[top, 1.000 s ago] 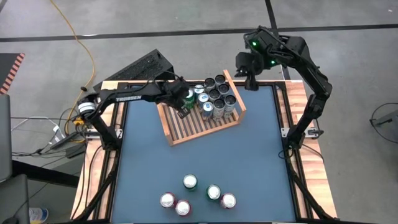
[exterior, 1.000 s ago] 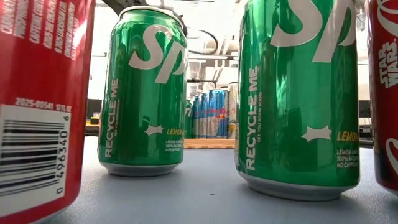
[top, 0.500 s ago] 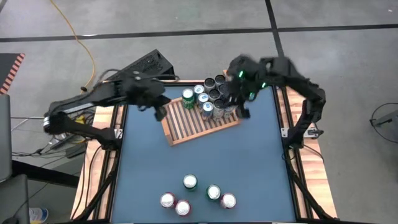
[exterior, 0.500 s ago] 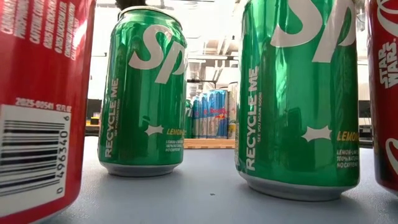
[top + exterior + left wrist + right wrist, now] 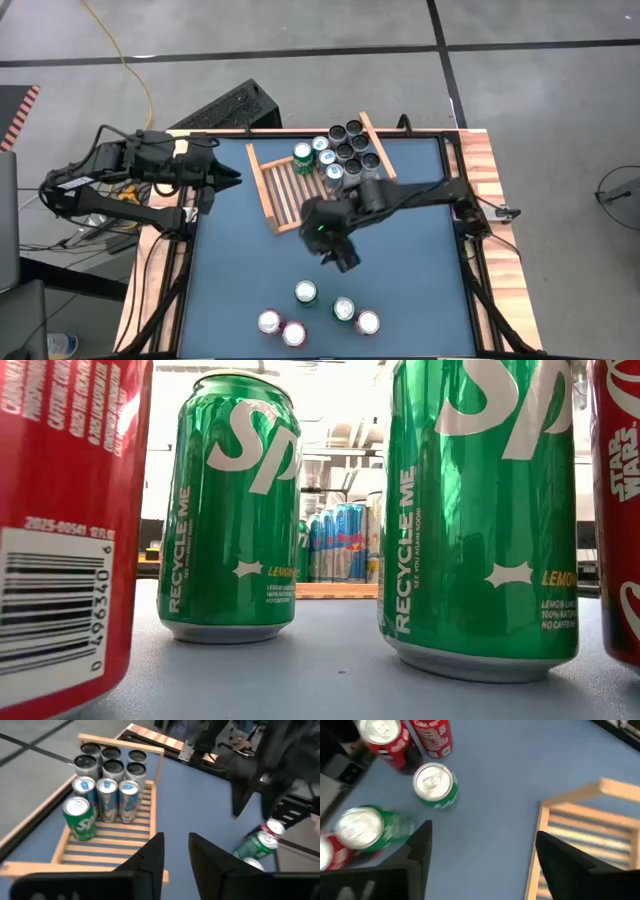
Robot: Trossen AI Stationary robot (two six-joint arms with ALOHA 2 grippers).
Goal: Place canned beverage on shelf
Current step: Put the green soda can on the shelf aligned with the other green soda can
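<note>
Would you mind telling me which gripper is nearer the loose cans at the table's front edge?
The right gripper: it hangs open above the mat between the shelf and the loose cans. The left gripper is back beyond the shelf's left end.

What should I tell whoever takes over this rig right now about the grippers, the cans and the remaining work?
Left gripper: empty, jaws slightly apart, at the table's left edge beside the shelf.
Right gripper: open, empty, mid-table between the shelf and the loose cans.
Done: ten cans stand on the shelf, including one green can.
Left: five cans wait at the near edge; the closest is a red can.
</note>
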